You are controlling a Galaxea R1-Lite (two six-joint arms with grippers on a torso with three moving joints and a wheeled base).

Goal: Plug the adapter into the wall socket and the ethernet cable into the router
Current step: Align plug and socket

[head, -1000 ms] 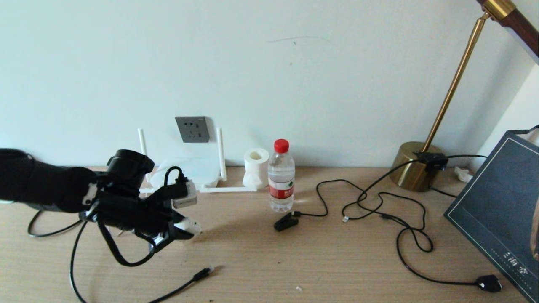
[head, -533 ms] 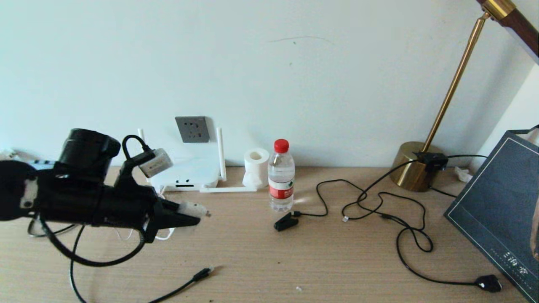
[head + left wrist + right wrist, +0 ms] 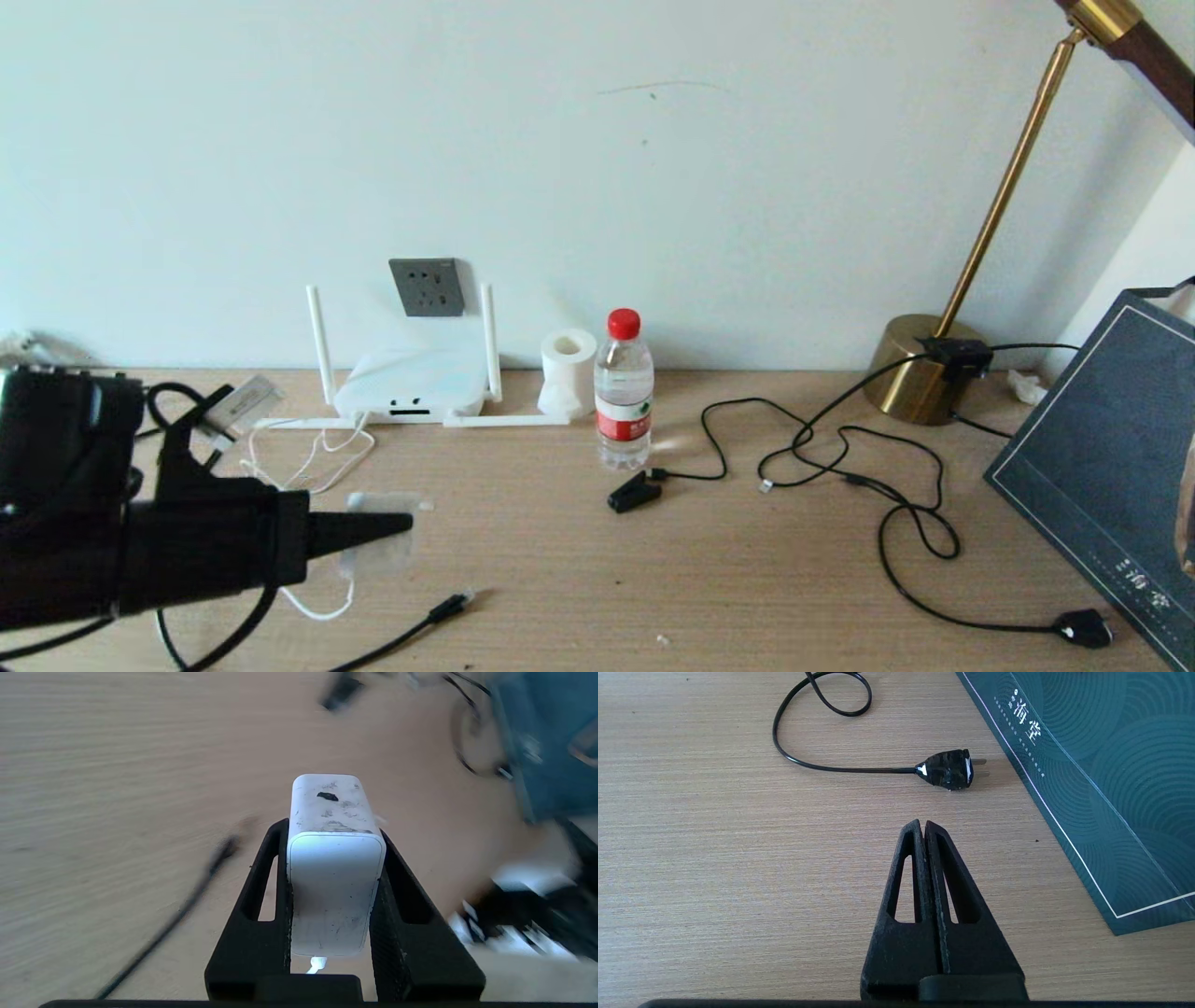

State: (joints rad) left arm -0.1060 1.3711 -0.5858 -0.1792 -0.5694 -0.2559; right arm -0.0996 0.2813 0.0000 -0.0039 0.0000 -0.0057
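My head camera looks forward and down over the desk (image 3: 709,579) toward the wall. My left wrist camera peers close along my left gripper (image 3: 334,858); my right wrist camera faces down at the black plug (image 3: 948,769) the head view shares.

1. The black right pincer (image 3: 923,826) hangs over a light wood-grain counter (image 3: 714,858), its two fingers pressed together with nothing between them.
2. A chunky black two-pin plug (image 3: 948,769) on a thin black cord (image 3: 794,758) lies just beyond the fingertips.
3. A dark teal patterned board (image 3: 1111,765) lies beside the plug.
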